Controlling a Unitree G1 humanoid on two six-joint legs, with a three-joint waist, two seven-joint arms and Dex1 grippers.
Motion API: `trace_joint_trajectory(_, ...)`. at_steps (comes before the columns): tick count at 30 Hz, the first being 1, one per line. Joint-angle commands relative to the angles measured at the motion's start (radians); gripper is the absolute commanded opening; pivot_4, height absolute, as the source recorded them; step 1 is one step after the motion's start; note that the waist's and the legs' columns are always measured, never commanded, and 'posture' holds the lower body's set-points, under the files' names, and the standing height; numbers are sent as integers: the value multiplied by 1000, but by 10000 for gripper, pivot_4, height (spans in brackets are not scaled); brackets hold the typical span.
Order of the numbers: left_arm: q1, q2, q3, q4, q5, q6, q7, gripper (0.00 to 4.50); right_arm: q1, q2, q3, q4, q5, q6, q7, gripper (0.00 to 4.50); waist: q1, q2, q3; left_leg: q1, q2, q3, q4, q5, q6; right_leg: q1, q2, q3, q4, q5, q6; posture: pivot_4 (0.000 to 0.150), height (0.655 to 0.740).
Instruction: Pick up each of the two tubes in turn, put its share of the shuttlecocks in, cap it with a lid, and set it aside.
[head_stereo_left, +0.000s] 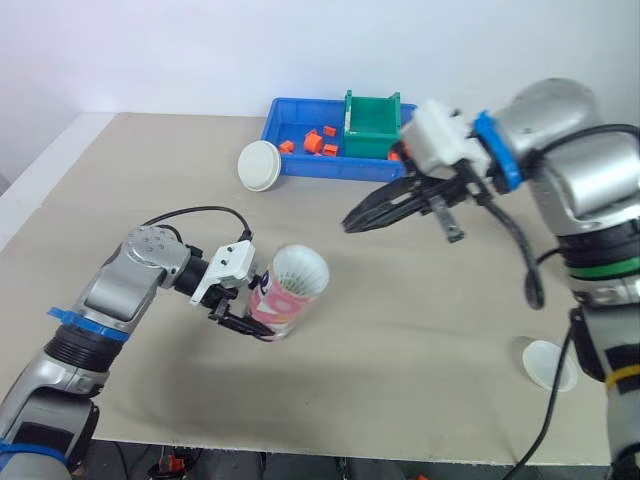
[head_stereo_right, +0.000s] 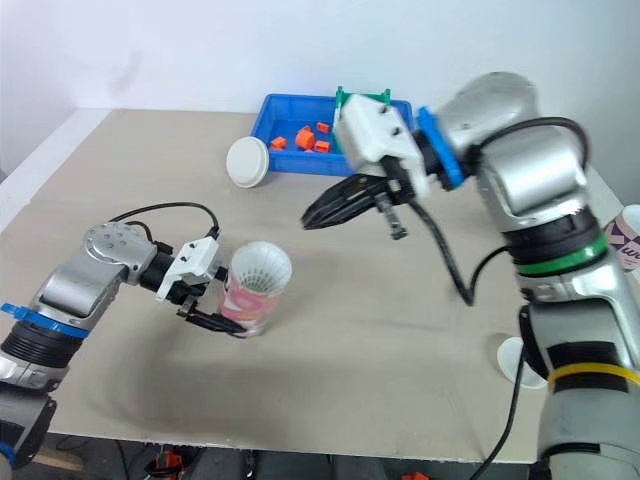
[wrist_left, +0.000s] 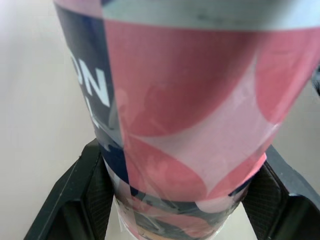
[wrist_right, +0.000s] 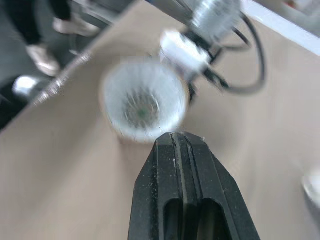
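The left tool (head_stereo_left: 250, 305) clamps a pink-and-navy tube (head_stereo_left: 280, 308) near its base, one black finger (wrist_left: 75, 200) on each side, at the left-centre of the counter (head_stereo_left: 400, 330). The tube tilts with its open end up and toward the right arm. A white shuttlecock (head_stereo_left: 301, 270) fills its mouth, feathers outward. The right tool (head_stereo_left: 352, 222) hovers above the counter, well apart from the tube, its fingers pressed together and holding nothing. At the back stands a blue tray (head_stereo_left: 330, 168) with small orange pieces and a green box (head_stereo_left: 372, 125). A white lid (head_stereo_left: 262, 165) leans against the tray's left end. A second lid (head_stereo_left: 548, 365) lies flat near the counter's front right edge.
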Motion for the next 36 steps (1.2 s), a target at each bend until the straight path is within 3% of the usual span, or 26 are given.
trace_joint_trajectory(1,0,-72,74,-16,-61,-46,81,32283,68,-100,-117,27,-42,18,-38,610,1,0,1,0,0,0,0,0,0,0,0,0,0,0,0,1500,7309)
trace_joint_trajectory(2,9,-92,78,-18,-69,-49,96,32283,90,-121,-130,37,-56,24,-52,610,1,0,1,-1,0,0,0,0,0,0,0,0,0,0,0,1500,7309)
trace_joint_trajectory(3,18,-112,80,-21,-75,-52,112,32283,116,-146,-140,43,-69,32,-57,6602,1,0,1,-1,0,0,0,0,0,0,-1,0,0,0,0,1500,7309)
trace_joint_trajectory(5,35,-160,75,-13,-78,-68,148,32283,195,-207,-145,56,-118,-5,-45,13322,-2,0,1,0,0,1,0,0,1,0,-1,0,0,0,0,1500,7309)
trace_joint_trajectory(9,81,-254,28,20,-42,-116,215,32283,358,-322,-166,62,-151,-58,5,33711,-1,0,1,0,-1,1,1,-1,2,1,-1,0,0,-1,1,1500,7309)
trace_joint_trajectory(19,157,-344,-106,62,85,-174,321,32283,544,-458,-181,241,-231,-180,43,33711,-4,6,2,2,-1,4,3,-1,2,2,-1,4,0,1,3,1500,7309)
trace_joint_trajectory(29,280,-327,-92,-65,68,-138,410,32283,719,-563,-264,246,-211,-183,42,33711,-3,7,2,5,-2,7,2,-1,2,5,-1,7,0,1,5,1500,7309)
trace_joint_trajectory(36,318,-303,-98,-123,55,-103,423,32283,812,-550,-278,267,-255,-206,-5,33711,-4,8,1,7,-2,7,2,-1,2,6,-1,7,0,2,5,1500,7309)
